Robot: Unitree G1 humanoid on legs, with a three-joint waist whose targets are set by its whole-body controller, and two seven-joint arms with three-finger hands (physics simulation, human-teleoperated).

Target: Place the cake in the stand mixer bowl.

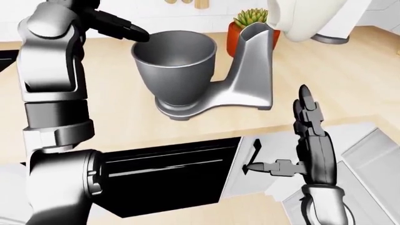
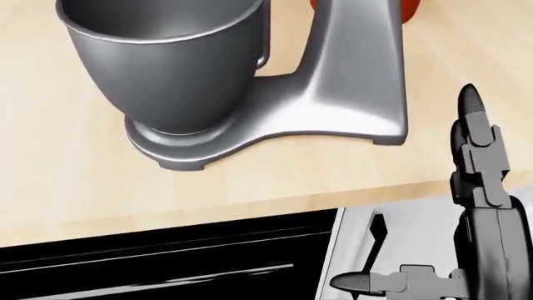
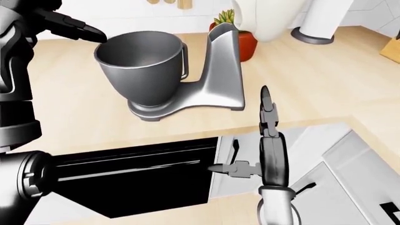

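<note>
Left-eye view: a grey stand mixer sits on a pale wooden counter, its bowl at the left of its upright column. The bowl looks empty from here, and no cake shows in any view. Behind the mixer at the top stand a green plant in a red pot and a large cream vessel. The robot's left arm rises along the left edge, and its left hand reaches dark fingers to the bowl's upper left rim; nothing shows in that hand, though whether the fingers are curled I cannot tell. The right hand stands upright at lower right, fingers straight up and thumb stuck out to the left, spread and holding nothing.

Head view: the camera looks down closely on the bowl and the mixer's base. Below the counter edge lies a black glossy appliance front, with a white cabinet panel to its right.

Right-eye view: much the same scene. A tan block shows at the right edge of the counter, and white cabinet doors fill the lower right.
</note>
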